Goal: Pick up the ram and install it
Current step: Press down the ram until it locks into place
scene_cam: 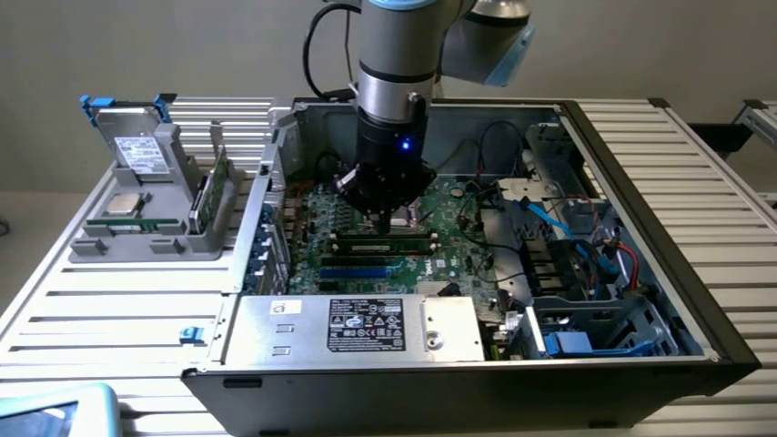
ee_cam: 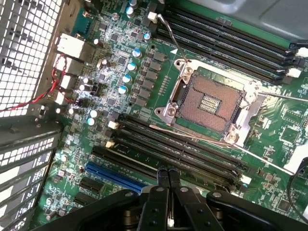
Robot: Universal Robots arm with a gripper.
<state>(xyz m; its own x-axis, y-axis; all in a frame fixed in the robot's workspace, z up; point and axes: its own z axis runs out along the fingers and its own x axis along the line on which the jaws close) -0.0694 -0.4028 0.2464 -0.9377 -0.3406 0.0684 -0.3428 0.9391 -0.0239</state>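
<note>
My gripper (scene_cam: pixel 392 218) hangs inside the open computer case, low over the motherboard (scene_cam: pixel 456 214), and is shut with nothing between its fingers. In the wrist view the closed fingertips (ee_cam: pixel 167 176) sit right above the row of long black memory slots (ee_cam: pixel 183 151) beside the empty processor socket (ee_cam: pixel 208 103). In the exterior view a long narrow green ram (scene_cam: pixel 384 242) lies along one of these slots, just in front of the gripper. Whether the fingertips touch it I cannot tell. Another green stick (scene_cam: pixel 216 193) stands upright in the grey holder outside the case.
The grey holder (scene_cam: pixel 146 238) at the exterior view's left also carries a silver-topped processor chip (scene_cam: pixel 123 203) and a boxy drive with a white label (scene_cam: pixel 137 150). A power supply box (scene_cam: pixel 358 328) fills the case's near side. Cables and a drive cage (scene_cam: pixel 589 259) crowd the right.
</note>
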